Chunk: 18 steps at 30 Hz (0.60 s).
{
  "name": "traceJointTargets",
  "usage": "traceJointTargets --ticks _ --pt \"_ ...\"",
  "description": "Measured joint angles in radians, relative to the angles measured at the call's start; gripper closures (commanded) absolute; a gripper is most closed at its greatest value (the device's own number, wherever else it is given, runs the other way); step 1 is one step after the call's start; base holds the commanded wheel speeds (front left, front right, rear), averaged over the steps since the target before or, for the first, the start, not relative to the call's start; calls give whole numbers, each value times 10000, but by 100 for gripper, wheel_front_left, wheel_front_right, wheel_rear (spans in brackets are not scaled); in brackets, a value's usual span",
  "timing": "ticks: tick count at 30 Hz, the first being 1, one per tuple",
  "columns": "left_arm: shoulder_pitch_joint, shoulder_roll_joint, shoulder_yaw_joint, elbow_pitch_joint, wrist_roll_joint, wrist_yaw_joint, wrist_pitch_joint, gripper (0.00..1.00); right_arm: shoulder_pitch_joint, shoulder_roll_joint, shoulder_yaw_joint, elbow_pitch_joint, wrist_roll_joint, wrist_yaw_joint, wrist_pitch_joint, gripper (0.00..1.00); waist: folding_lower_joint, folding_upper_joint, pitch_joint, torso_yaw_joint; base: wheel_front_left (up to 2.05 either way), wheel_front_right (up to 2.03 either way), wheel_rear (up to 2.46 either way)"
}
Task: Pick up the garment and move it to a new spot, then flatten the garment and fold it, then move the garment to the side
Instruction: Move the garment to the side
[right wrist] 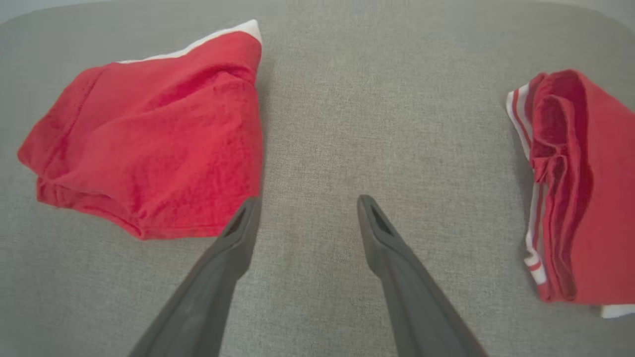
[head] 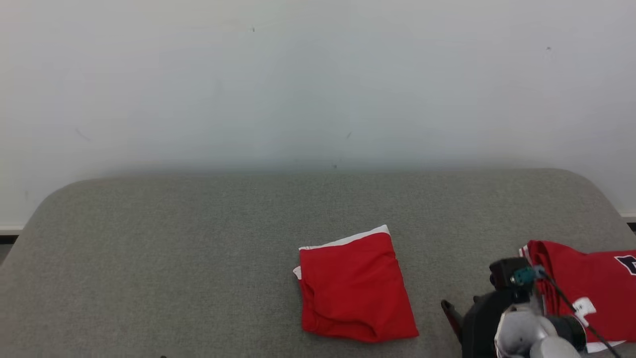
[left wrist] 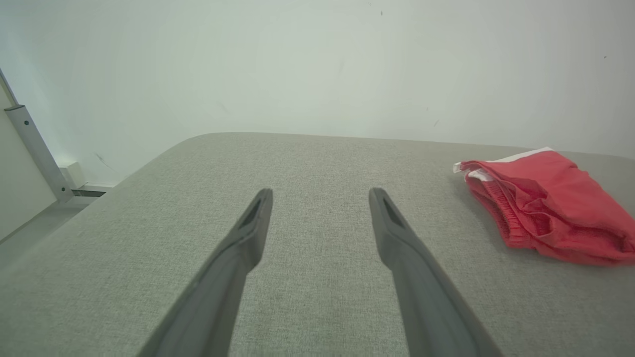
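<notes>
1. Over bare grey surface [left wrist: 149, 223], well left of the folded red garment [left wrist: 545, 203]: left gripper [left wrist: 320, 198], low, nearly level, fingers spread wide, gripping nothing.
2. Between both red pieces: right gripper [right wrist: 307, 208], angled downward, fingers parted wide, empty, one tip just beside that garment's edge.
3. Farther right, apart: second red garment [right wrist: 580, 198], white-striped, folded.

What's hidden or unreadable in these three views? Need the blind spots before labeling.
- Head view: the second red garment runs off the right edge, which also cuts its dark print.
- Head view: the right arm's wrist covers that garment's near left part.
- Head view: its white label is too small to read.
- Left wrist view: the folded red garment is clipped by the right edge.
</notes>
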Motion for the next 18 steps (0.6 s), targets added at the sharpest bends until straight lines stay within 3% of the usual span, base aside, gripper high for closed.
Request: traceJointTargets --ticks 4,8,18 --pt "-37 -46 -232 12 73 12 0 0 -1087 13 -224 508 238 0 1561 0 1 0 141 336 0 0 0" --pt "-132 -71 -439 46 188 59 0 0 -1698 56 -890 1275 334 0 2038 0 0 0 313 751 0 0 0" --pt "-497 4 -685 -353 385 69 0 0 -2526 4 -1304 2456 -203 0 1540 0 1 0 943 1786 0 0 0"
